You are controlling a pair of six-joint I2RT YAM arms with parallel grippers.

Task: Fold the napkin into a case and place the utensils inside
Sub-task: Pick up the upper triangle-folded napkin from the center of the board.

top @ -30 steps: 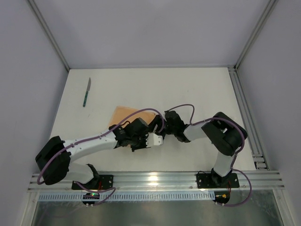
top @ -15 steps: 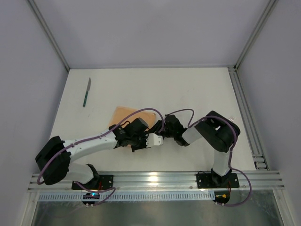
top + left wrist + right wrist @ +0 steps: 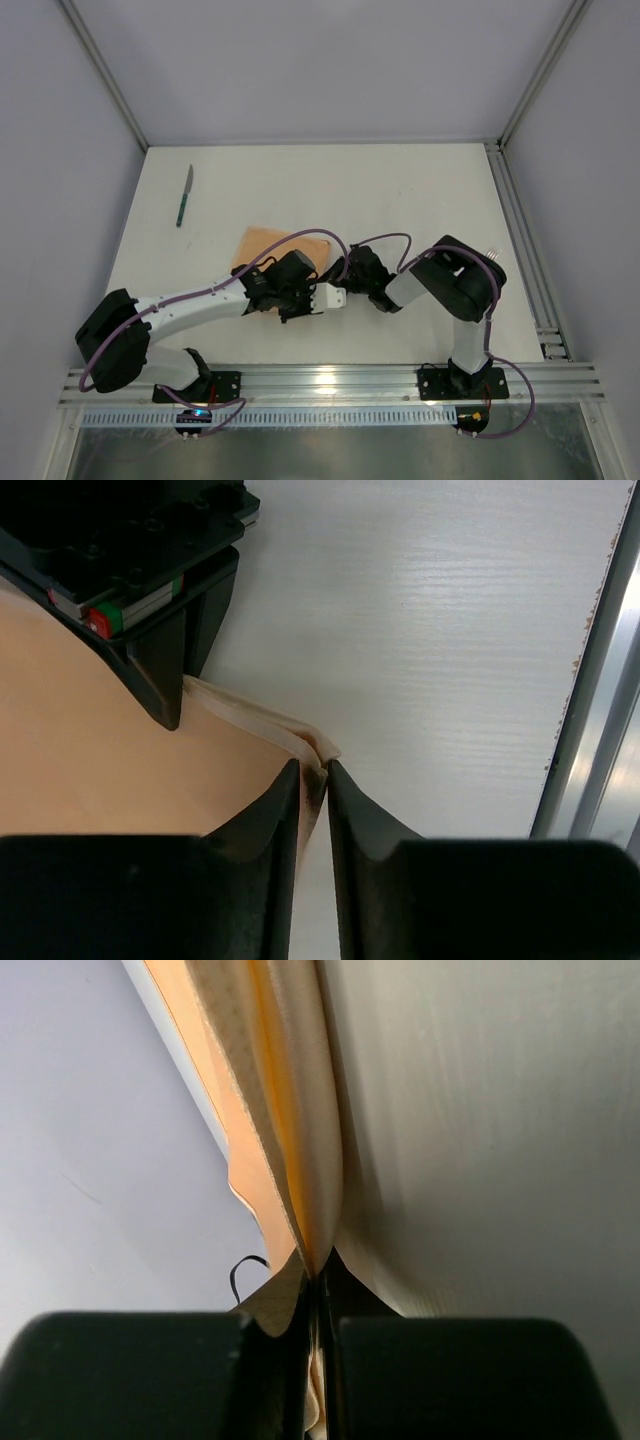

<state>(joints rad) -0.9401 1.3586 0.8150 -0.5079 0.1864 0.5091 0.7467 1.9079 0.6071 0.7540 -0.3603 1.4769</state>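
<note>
At the near middle of the table, the left gripper pinched the napkin corner between narrow fingers; just right, the right gripper, wide a second before, had clamped its edge; far left lay the knife.

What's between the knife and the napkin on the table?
Nothing. The top view shows only bare white table between the knife and the napkin.
</note>
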